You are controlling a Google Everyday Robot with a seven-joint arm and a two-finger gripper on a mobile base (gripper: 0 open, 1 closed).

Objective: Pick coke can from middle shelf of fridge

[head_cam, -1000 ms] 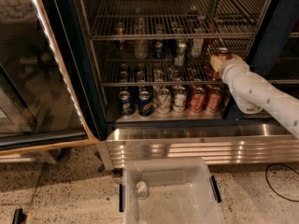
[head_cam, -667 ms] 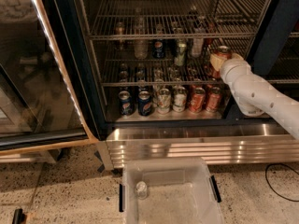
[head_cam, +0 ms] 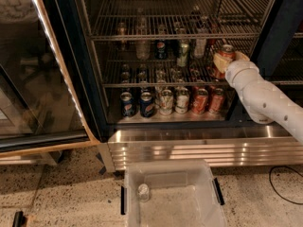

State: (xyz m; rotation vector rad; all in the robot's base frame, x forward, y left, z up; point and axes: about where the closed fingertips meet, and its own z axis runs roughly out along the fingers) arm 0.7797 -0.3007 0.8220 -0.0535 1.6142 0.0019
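Note:
The fridge (head_cam: 71, 56) stands open, its wire racks stocked with cans and bottles. My gripper (head_cam: 228, 58) is at the right end of the middle shelf (head_cam: 156, 84), on the end of the white arm (head_cam: 265, 103) that comes in from the lower right. It is shut on the coke can (head_cam: 227, 51), a red can with a silver top. The can stays upright between the pale fingers (head_cam: 219, 61), just above the rack's front rail.
Blue Pepsi cans (head_cam: 137, 104), pale cans (head_cam: 173, 100) and orange-red cans (head_cam: 209, 100) line the bottom row. The glass door (head_cam: 42, 79) swings open at left. A clear plastic bin (head_cam: 175, 174) sits on the floor before the ribbed steel base (head_cam: 189, 148). A black cable (head_cam: 284, 183) lies at right.
The gripper and the coke can have shifted slightly up and to the right. Everything else in the fridge is as it was.

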